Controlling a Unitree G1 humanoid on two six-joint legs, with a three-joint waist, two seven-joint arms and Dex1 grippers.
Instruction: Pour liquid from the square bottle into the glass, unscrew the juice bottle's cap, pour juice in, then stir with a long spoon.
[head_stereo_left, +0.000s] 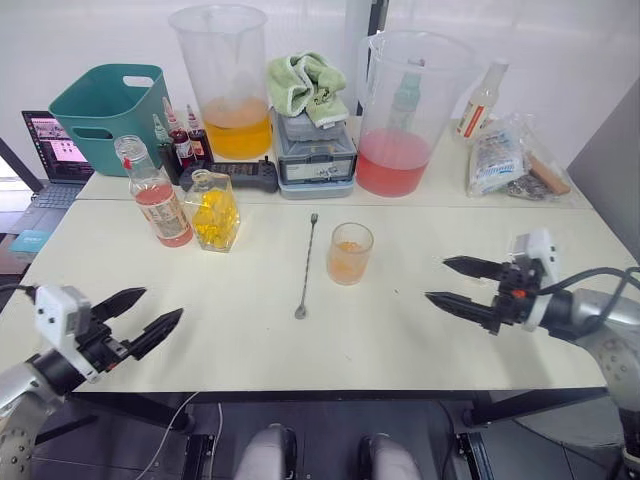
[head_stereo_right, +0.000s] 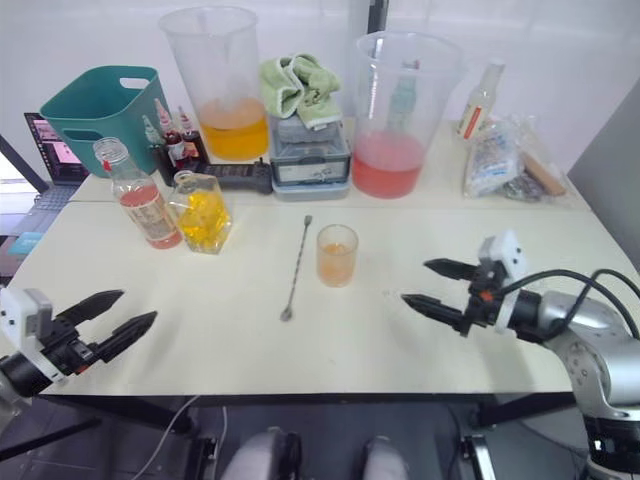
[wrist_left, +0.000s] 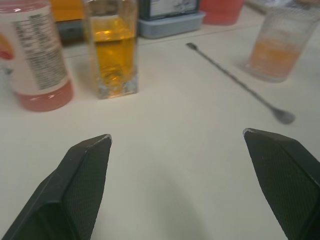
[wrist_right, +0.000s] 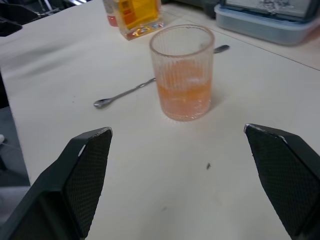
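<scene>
The glass (head_stereo_left: 350, 253) stands mid-table, about a third full of orange-pink liquid. To its left the long spoon (head_stereo_left: 306, 265) lies flat, bowl toward me. Further left stand the square bottle (head_stereo_left: 212, 210) with yellow contents and the juice bottle (head_stereo_left: 155, 195), whose neck looks bare; the juice bottle's cap is out of view. My left gripper (head_stereo_left: 161, 303) hovers open near the front left edge, pointing at the bottles (wrist_left: 114, 55). My right gripper (head_stereo_left: 436, 279) is open to the right of the glass (wrist_right: 183, 75), with nothing between its fingers.
Along the back stand a teal basket (head_stereo_left: 100, 110), two big pitchers (head_stereo_left: 225, 80) (head_stereo_left: 405, 110), small red dropper bottles (head_stereo_left: 180, 140), a grey box (head_stereo_left: 315, 150) with a green cloth, a pale bottle (head_stereo_left: 480, 100) and a plastic bag (head_stereo_left: 510, 155). A laptop (head_stereo_left: 55, 150) sits far left.
</scene>
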